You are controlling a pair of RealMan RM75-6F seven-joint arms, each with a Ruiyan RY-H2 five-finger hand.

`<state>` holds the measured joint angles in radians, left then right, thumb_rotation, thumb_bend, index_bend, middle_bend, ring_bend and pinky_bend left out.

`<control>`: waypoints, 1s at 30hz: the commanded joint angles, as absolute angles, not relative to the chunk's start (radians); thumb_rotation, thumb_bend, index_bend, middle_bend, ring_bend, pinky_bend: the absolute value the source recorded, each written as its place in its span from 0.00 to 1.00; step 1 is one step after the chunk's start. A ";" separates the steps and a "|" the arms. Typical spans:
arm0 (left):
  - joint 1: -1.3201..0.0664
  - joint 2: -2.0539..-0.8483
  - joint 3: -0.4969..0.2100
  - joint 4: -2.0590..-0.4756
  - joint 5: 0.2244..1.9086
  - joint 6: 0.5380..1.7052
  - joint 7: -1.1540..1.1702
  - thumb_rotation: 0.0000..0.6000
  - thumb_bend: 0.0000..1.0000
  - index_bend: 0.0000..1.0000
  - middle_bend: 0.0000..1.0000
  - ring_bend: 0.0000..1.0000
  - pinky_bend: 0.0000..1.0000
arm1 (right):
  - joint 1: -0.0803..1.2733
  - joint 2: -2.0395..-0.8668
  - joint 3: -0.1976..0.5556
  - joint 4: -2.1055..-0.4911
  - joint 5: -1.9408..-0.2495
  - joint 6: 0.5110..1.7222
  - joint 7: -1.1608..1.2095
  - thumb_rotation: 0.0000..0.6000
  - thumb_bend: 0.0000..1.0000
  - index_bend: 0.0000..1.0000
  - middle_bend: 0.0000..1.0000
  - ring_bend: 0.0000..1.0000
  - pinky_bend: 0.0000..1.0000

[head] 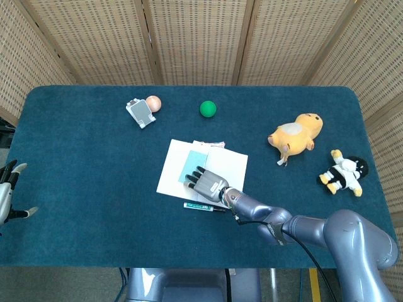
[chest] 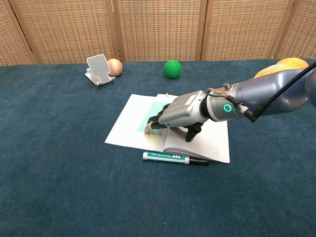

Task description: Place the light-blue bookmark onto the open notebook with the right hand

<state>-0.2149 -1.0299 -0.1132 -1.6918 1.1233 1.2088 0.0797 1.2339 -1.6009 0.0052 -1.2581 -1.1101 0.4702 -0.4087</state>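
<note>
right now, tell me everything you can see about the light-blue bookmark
The light-blue bookmark is a thin, flat, pale teal rectangle that looks like card or paper. It lies flat on the left page of the open notebook, near the spine. The right hand covers part of its right side with fingertips resting on it, so that part is hidden.

Just below my right hand (chest: pixel 183 114), lying along the near edge of the open notebook (chest: pixel 123 127), is a green-and-white marker pen (chest: pixel 175 158). Its barrel carries white printing on a green band, but I cannot make the letters out in the chest view, and in the head view the marker pen (head: pixel 204 207) is too small to read. The ruled lines on the notebook page under my fingers hold no writing I can read. The ring on my wrist (chest: pixel 227 108) glows green and bears no legible mark. Nothing else near my hand shows readable text, numbers or signs.
</note>
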 commanded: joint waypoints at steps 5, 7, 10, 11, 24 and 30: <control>-0.217 -1.032 -0.112 -1.692 1.122 1.207 0.084 1.00 0.00 0.00 0.00 0.00 0.00 | 1.229 -1.584 -0.003 -1.271 -1.125 0.479 -0.409 1.00 1.00 0.00 0.00 0.00 0.00; -0.217 -1.032 -0.112 -1.693 1.122 1.209 0.085 1.00 0.00 0.00 0.00 0.00 0.00 | 1.226 -1.581 -0.005 -1.274 -1.132 0.482 -0.408 1.00 1.00 0.00 0.00 0.00 0.00; -0.217 -1.033 -0.111 -1.693 1.123 1.210 0.087 1.00 0.00 0.00 0.00 0.00 0.00 | 1.224 -1.580 -0.008 -1.275 -1.143 0.486 -0.406 1.00 1.00 0.00 0.00 0.00 0.00; -0.217 -1.033 -0.111 -1.694 1.123 1.210 0.087 1.00 0.00 0.00 0.00 0.00 0.00 | 1.223 -1.581 -0.009 -1.275 -1.150 0.489 -0.408 1.00 1.00 0.00 0.00 0.00 0.00; -0.218 -1.033 -0.110 -1.694 1.123 1.210 0.088 1.00 0.00 0.00 0.00 0.00 0.00 | 1.233 -1.601 -0.016 -1.247 -1.212 0.492 -0.438 1.00 1.00 0.00 0.00 0.00 0.00; -0.219 -1.032 -0.110 -1.693 1.124 1.207 0.084 1.00 0.00 0.00 0.00 0.00 0.00 | 1.234 -1.596 -0.016 -1.247 -1.220 0.494 -0.451 1.00 1.00 0.00 0.00 0.00 0.00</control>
